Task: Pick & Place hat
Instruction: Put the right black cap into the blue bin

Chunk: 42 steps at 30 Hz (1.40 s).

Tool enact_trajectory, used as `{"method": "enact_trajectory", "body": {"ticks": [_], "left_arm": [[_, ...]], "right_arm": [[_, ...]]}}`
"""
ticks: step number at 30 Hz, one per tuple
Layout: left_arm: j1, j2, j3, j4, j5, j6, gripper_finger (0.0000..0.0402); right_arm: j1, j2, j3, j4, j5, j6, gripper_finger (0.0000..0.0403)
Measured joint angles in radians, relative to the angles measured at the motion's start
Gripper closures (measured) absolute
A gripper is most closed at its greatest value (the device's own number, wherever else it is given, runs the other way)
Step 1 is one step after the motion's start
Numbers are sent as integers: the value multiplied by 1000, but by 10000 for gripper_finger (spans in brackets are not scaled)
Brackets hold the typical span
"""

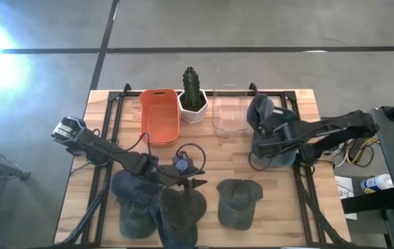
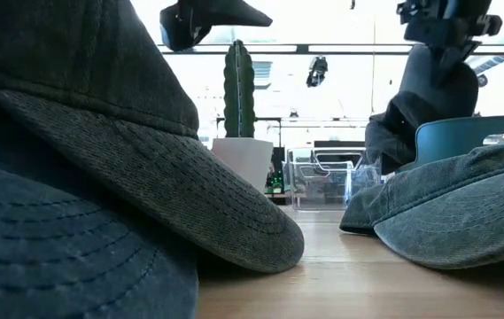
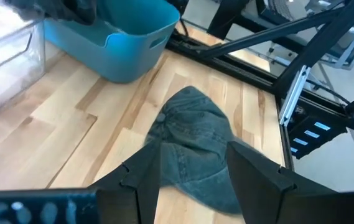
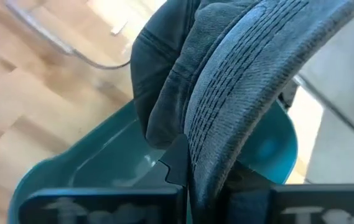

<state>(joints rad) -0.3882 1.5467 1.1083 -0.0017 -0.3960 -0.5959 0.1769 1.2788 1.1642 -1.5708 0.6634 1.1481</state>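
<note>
Several dark denim hats are in view. One hat (image 3: 192, 118) lies flat on the wood, also visible in the high view (image 1: 238, 202). My left gripper (image 3: 193, 154) (image 1: 195, 181) hovers part open to the left of it, well above the table, touching nothing. Two more hats (image 1: 131, 200) (image 1: 179, 213) lie near the table's near edge. My right gripper (image 4: 186, 171) (image 1: 259, 142) is shut on another hat (image 4: 226, 74) (image 2: 420, 97), which hangs over the teal bin (image 4: 102, 155) (image 2: 469, 133). My right gripper pinches the hat's stitched brim (image 4: 211, 143) between its two fingers. The brim stands on edge in the hold and the crown (image 4: 164, 68) bunches beyond it. The hat is lifted clear, above the teal bin's opening.
An orange bin (image 1: 160, 114), a potted cactus (image 1: 193, 93) and a clear container (image 1: 228, 111) stand along the table's far side. The table's right edge and metal frame (image 3: 270, 68) lie beyond the flat hat. Bare wood (image 1: 224, 155) shows mid-table.
</note>
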Motion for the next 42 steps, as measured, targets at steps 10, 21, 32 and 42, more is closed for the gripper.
{"method": "enact_trajectory", "body": {"ticks": [10,21,32,42], "left_arm": [[0,0,-18,2,1,-17,227],[0,0,-18,1,1,-15,227],[2,0,-18,1,1,-3,227],[3,0,-18,6,1,-5,227]], "right_arm": [[16,156,-34,-2,-92,-53,390],[141,46,75,0,334,59,390],[41,-231,301,3,-95,34,390],[-258,-471,355,-2,-328,59,390]]}}
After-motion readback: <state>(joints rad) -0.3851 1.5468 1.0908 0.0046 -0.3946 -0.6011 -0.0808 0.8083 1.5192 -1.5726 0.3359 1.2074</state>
